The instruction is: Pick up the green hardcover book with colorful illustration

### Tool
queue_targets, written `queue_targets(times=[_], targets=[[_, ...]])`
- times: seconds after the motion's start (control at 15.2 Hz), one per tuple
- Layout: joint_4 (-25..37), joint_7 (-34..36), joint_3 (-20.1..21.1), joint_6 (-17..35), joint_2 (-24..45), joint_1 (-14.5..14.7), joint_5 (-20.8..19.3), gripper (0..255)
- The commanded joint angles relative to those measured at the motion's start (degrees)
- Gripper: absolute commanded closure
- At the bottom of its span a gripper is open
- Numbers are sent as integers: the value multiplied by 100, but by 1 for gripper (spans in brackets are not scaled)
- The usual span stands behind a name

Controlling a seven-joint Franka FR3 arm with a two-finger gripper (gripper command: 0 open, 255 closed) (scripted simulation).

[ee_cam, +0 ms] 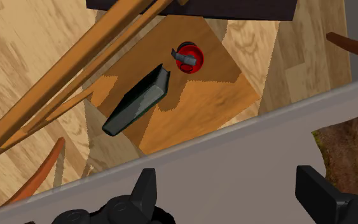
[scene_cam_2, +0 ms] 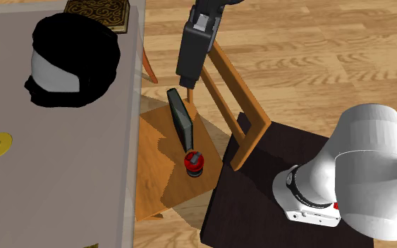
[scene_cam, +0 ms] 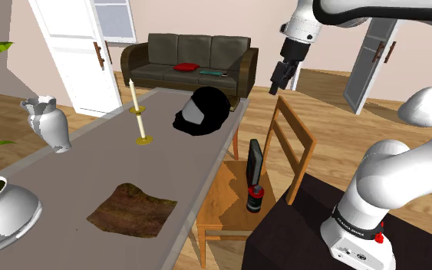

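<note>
– Dark green, almost black from these angles: is that slab on the chair the book (scene_cam: 255, 161)?
– Yes. It stands upright on edge on the wooden chair (scene_cam: 295, 134), on the seat near the slatted back. Its thin side faces the cameras, so I cannot make out any cover illustration.
– What sits next to it?
– A small red and black bottle-like thing (scene_cam: 255, 197), just beside the book on the same seat. In the shoulder view it is in front of the book. From the wrist camera the book (ee_cam: 136, 102) and the red thing (ee_cam: 189, 57) lie close together on the orange-brown seat (ee_cam: 203, 108).
– And the jaws?
– Spread wide apart with nothing between them. They hang high over the chair and point down, well clear of the book. In the second exterior view they are just above the book's (scene_cam_2: 181, 120) upper end.
– Where is the desk?
– The grey desk (scene_cam: 99, 161) runs alongside the chair. It carries a black helmet (scene_cam: 201, 111) with a pale visor, a candle (scene_cam: 136, 103) on a brass holder, a white vase (scene_cam: 49, 123) and a brown mat (scene_cam: 132, 209).
– And the robot's base?
– It is on the dark stand (scene_cam: 298, 230), right behind the chair back.
</note>
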Motion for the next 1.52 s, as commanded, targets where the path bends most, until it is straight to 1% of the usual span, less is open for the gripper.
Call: queue_targets(times=[0.0,0.4,0.73,1.06,1.45], targets=[[0,0,0,0,0,0,0,0],[-603,607,106,991,588,-289,-26,0],[-956,1119,170,1821,1240,-518,-56,0],[-1173,1638,208,2640,2025,-740,-97,0],[-1254,2266,208,3580,3110,-990,-162,0]])
